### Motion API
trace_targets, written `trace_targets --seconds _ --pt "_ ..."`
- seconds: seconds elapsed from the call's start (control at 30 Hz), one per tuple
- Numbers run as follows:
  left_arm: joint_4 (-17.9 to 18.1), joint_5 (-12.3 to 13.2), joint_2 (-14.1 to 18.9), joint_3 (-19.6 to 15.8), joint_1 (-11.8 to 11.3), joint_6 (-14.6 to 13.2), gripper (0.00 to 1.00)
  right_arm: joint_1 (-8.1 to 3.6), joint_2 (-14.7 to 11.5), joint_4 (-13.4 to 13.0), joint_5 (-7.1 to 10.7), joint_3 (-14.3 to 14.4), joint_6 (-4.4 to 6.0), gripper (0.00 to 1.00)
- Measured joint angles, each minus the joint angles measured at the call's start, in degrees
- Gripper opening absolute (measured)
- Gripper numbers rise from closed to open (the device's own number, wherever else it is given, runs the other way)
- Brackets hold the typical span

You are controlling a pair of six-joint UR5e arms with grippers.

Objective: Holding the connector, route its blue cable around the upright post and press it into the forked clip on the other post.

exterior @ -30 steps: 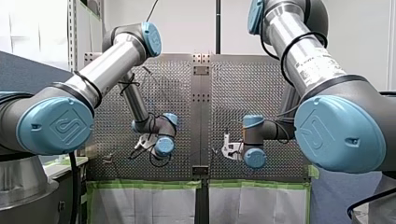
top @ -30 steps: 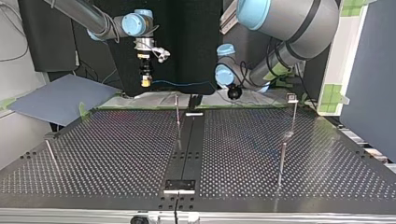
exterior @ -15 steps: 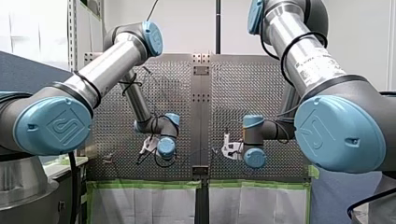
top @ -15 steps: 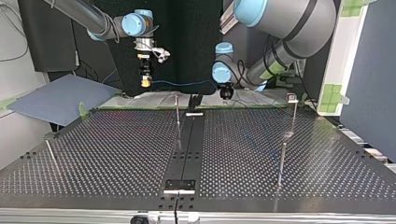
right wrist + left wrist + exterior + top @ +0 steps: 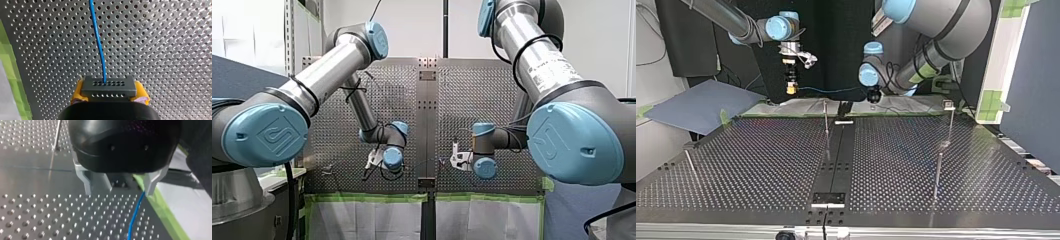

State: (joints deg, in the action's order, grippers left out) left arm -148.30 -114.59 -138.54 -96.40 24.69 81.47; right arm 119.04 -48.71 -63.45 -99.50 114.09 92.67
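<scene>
In the right wrist view my right gripper (image 5: 110, 95) is shut on the dark grey connector (image 5: 108, 86), with yellow pads (image 5: 76, 94) on both of its sides. The blue cable (image 5: 98, 42) leaves the connector and runs ahead over the perforated plate. In the top view the cable (image 5: 836, 90) hangs between my right gripper (image 5: 791, 88) and my left gripper (image 5: 873, 96). My left gripper (image 5: 119, 192) is open, its metal fingers (image 5: 87, 182) empty, and the cable (image 5: 135, 215) passes just by one fingertip. An upright post (image 5: 826, 117) stands near the middle. A post with a forked clip (image 5: 949, 105) stands at the top view's right.
Another thin post (image 5: 937, 175) stands in front of the clip post, and a leaning one (image 5: 690, 165) at the top view's left. A dark centre strip (image 5: 836, 160) splits the perforated table (image 5: 761, 165). Green tape (image 5: 162, 212) lines the table's edge by my left gripper.
My left arm has swung toward the middle, bringing its open gripper up to the blue cable. My right arm holds still with the connector.
</scene>
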Motion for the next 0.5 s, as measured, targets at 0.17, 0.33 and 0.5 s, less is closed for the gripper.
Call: trace_targets --seconds 0.17,0.33,0.5 --pt "-2.2 2.1 0.0 0.0 1.2 2.2 1.00 0.14 -0.1 0.6 0.00 -0.2 -0.13 0.00" --pt "-4.4 4.6 0.0 0.0 2.1 4.7 1.00 0.38 -0.3 1.8 0.00 -0.8 -0.63 0.00" --pt "-4.8 6.9 0.0 0.0 2.6 7.0 1.00 0.46 -1.0 2.6 0.00 -0.9 -0.76 0.00"
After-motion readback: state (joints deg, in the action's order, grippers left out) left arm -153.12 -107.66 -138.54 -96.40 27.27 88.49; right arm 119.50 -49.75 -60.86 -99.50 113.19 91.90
